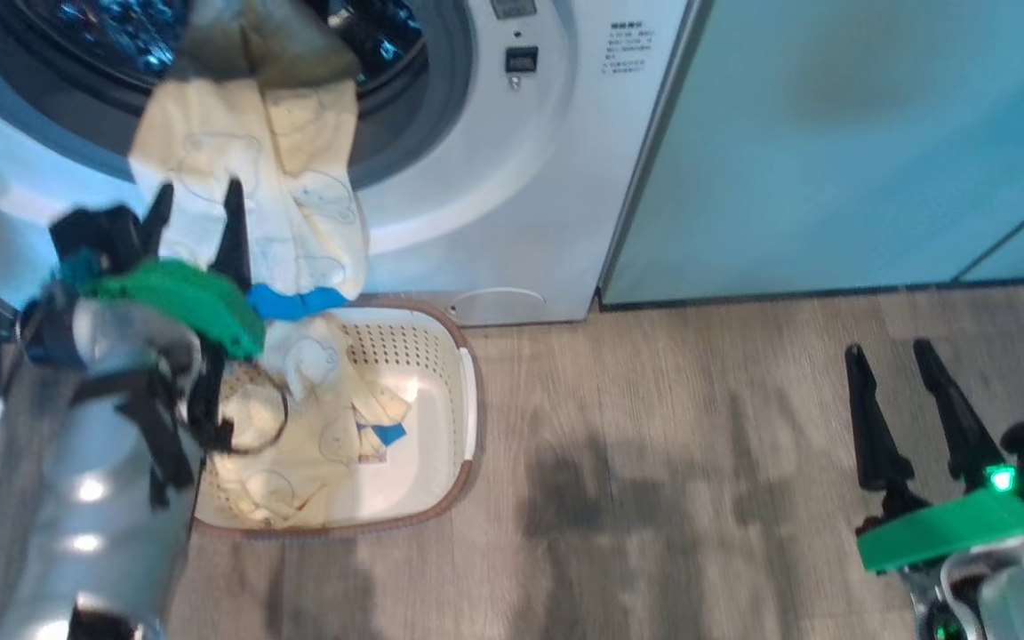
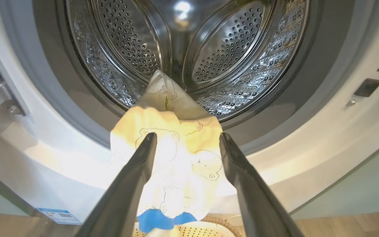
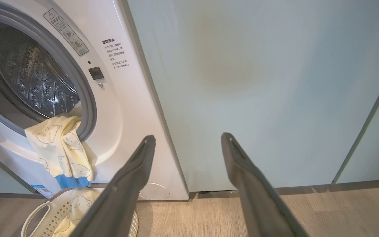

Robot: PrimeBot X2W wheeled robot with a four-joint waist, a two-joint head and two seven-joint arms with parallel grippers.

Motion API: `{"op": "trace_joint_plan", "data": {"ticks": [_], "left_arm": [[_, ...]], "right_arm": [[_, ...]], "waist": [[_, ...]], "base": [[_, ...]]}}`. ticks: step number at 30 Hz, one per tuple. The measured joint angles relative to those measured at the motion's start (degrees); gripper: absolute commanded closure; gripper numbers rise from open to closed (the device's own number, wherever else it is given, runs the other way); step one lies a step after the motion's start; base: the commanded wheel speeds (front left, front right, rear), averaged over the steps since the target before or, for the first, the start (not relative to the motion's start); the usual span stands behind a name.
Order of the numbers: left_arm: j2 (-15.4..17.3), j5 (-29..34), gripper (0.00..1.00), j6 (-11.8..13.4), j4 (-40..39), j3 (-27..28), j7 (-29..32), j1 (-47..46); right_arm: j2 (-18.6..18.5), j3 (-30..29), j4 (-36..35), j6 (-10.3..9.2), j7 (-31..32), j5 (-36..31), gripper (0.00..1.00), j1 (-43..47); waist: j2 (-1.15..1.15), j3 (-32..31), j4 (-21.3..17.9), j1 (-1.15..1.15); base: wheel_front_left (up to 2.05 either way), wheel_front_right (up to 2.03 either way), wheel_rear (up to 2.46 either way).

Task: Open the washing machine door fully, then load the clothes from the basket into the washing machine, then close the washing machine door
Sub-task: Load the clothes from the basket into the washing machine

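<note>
One pale yellow garment [image 1: 308,204] lies draped over the lower lip of the washing machine [image 1: 512,178], at the upper left of the head view. Its top end sits inside the drum [image 2: 229,42] and most of it hangs outside. Its long axis runs top to bottom, with the blue cuff [image 1: 299,300] pointing down just above the basket [image 1: 469,391], where more clothes [image 1: 316,436] lie.

The left hand [image 1: 198,191] is spread in front of the hanging cloth, pinching nothing. The right hand [image 1: 887,351], also spread and empty, hovers over the floor [image 1: 699,444] at the lower right.

The heavier outside part will likely stay hanging over the lip. Closing the machine now would pinch cloth against the grey seal [image 2: 324,65].
</note>
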Motion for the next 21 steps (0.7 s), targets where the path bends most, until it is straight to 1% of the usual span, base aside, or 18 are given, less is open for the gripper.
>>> {"op": "trace_joint_plan", "data": {"ticks": [7, 12, 21], "left_arm": [[-0.55, -1.86, 0.00, 0.00, -6.90, 0.30, 0.00, 9.62], [-1.12, -3.01, 0.00, -0.01, -10.81, 0.54, 0.00, 15.74], [-2.45, -3.12, 0.00, -0.01, -15.60, 2.99, 0.00, 22.65]], "right_arm": [[0.01, -0.59, -0.13, 0.00, 0.00, 0.00, 0.00, 3.04], [0.02, -0.89, -0.14, 0.00, 0.00, 0.00, 0.00, 3.24], [0.05, -0.89, -0.35, 0.00, 0.00, 0.00, 0.00, 4.58]], "waist": [[0.00, -2.93, 1.29, 0.00], [0.00, -4.17, 1.51, 0.00], [0.00, -4.45, 1.65, 0.00]], "base": [[0.00, 0.00, 0.00], [0.00, 0.00, 0.00], [0.00, 0.00, 0.00]]}}
